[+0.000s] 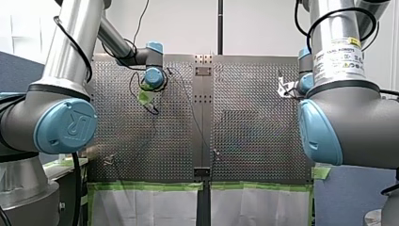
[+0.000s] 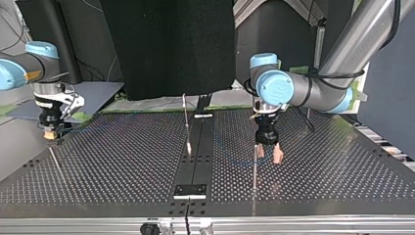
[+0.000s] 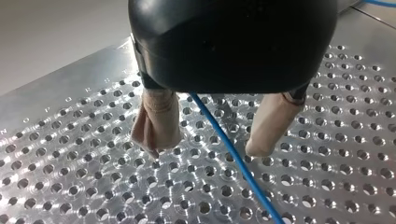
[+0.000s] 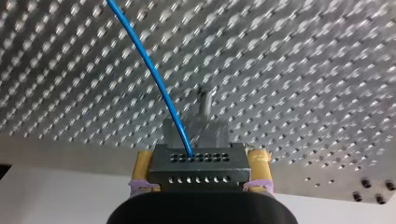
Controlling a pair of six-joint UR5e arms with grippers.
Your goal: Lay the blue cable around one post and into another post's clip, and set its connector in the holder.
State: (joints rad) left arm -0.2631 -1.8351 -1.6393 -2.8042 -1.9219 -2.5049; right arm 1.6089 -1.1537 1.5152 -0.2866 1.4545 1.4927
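The perforated table (image 2: 122,161) is seen wide open across its middle in the top view. Bare holes run out to both sides, and only a few thin rods stand up from it. There's plenty of room at the near edge too.

My left gripper (image 2: 268,155) is seen low over the half at that view's right, well inside the edges. It sits just beside a slim upright post (image 2: 255,169). My right gripper (image 2: 49,132) is found out at the view's left, close to the table's rim.

Now the left wrist view: the beige pads (image 3: 156,121) are spread apart with nothing pinched. The blue cable (image 3: 233,156) is seen passing between them, touched by neither, and running on ahead past the fingertips.

Over in the right wrist view, the yellow pads (image 4: 141,168) are pressed onto a dark connector (image 4: 198,165). The cable is seen leaving the connector's holed face, and the table's edge lies close by.
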